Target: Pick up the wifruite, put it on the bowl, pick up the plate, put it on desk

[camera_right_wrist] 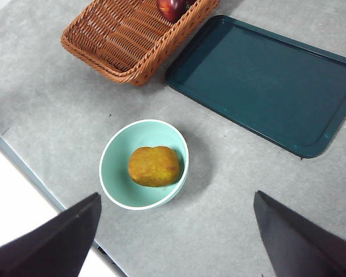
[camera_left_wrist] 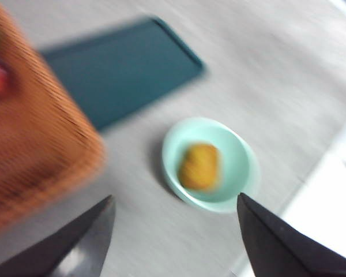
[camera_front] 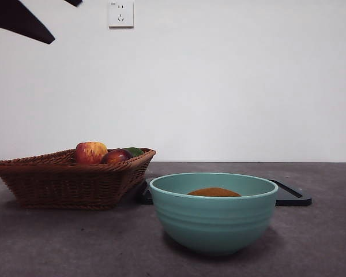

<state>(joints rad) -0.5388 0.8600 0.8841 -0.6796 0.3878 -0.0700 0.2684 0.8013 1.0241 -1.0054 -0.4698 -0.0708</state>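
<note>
Lab-like test setup: bare white wall (camera_front: 230, 86), lone wall socket (camera_front: 120, 14), plain grey desk (camera_front: 75, 242).

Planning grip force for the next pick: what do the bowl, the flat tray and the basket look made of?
Bowl: likely glazed ceramic; smooth teal, ribbed side, pale rim. Tray: probably moulded plastic; thin, dark teal, rounded corners, raised lip, faint sheen. Basket: woven wicker or rattan; brown strands, open weave, matte.

— Where's the wifruite (camera_right_wrist: 154, 166)?
— In the bowl (camera_front: 214, 222), front of the desk (camera_front: 323, 242).
— Behind it?
— Tray (camera_right_wrist: 265, 81) flat on the desk; basket (camera_front: 63, 179) at left touching the tray, apple (camera_front: 90, 152) inside.
</note>
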